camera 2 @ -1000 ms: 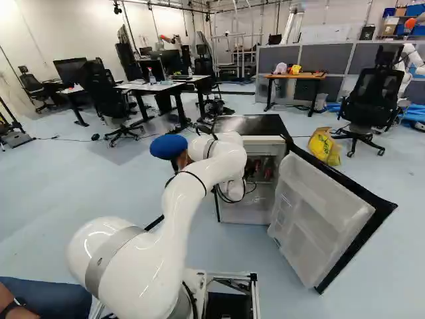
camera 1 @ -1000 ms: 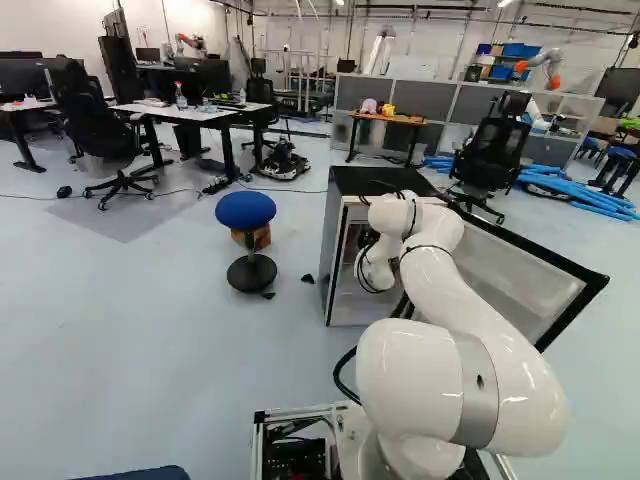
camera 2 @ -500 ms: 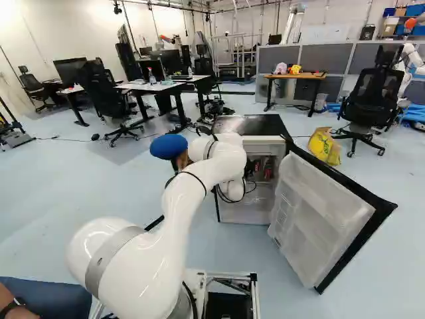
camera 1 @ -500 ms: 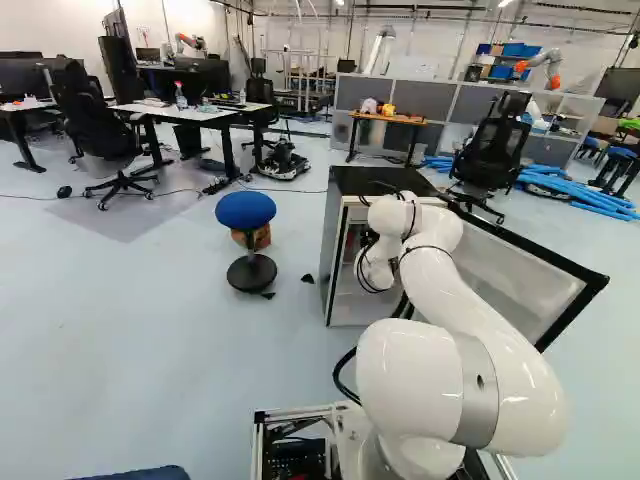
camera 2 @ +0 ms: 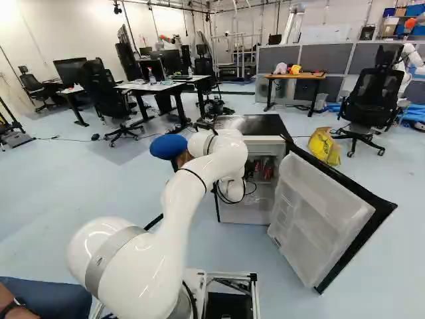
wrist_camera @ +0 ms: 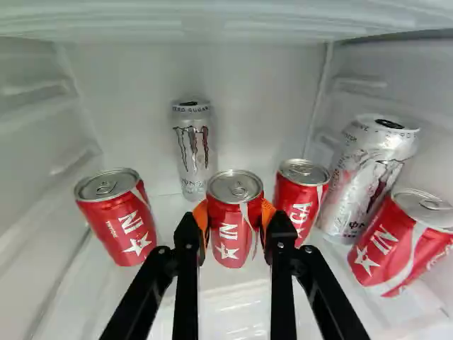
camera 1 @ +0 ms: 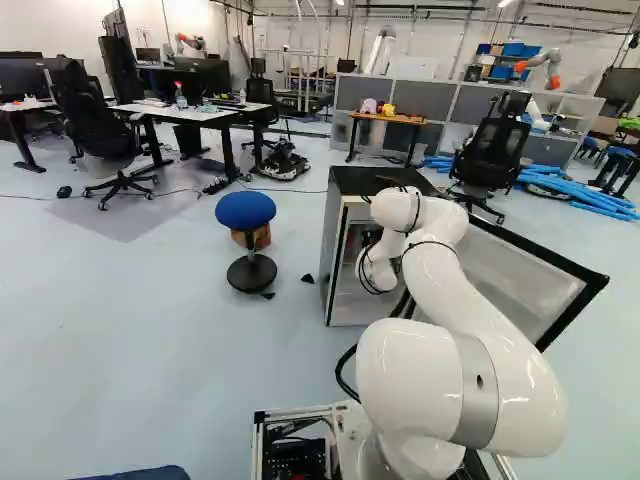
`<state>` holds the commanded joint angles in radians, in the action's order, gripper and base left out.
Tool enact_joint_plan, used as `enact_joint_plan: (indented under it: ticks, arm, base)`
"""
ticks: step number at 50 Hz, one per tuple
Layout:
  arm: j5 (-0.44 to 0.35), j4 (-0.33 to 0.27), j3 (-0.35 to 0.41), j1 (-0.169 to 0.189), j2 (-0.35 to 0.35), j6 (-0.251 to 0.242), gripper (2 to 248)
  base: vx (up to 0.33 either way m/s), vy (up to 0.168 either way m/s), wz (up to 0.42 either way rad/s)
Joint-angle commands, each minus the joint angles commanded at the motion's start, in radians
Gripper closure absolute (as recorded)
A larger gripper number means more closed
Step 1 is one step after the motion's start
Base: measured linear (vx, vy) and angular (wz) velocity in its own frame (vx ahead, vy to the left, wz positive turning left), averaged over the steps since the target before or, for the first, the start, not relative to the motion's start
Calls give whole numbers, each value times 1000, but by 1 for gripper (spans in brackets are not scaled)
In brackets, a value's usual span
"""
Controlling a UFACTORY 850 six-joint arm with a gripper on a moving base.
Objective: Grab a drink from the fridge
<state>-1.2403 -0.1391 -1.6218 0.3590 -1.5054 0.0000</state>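
gripper (wrist_camera: 235, 219) hidden in both base views, one red can (wrist_camera: 396, 244) cut off by wrist view's edge

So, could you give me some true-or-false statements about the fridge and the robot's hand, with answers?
1. The hand is closed on a red can. True.
2. The fridge is shut. False: its door stands wide open.
3. Four red cans show in the wrist view. True.
4. The silver cans touch each other. False: they stand apart.
5. In the left base view, a blue stool stands left of the fridge. True.
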Motion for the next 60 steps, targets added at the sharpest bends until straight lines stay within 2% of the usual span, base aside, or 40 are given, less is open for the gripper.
enact_joint_plan:
  ticks: [14,60]
  arm:
    - [0,0,117,10,67,0,156]
    - [0,0,543,35,381,0,156]
  base:
    - [0,0,0]
    - [0,0,0]
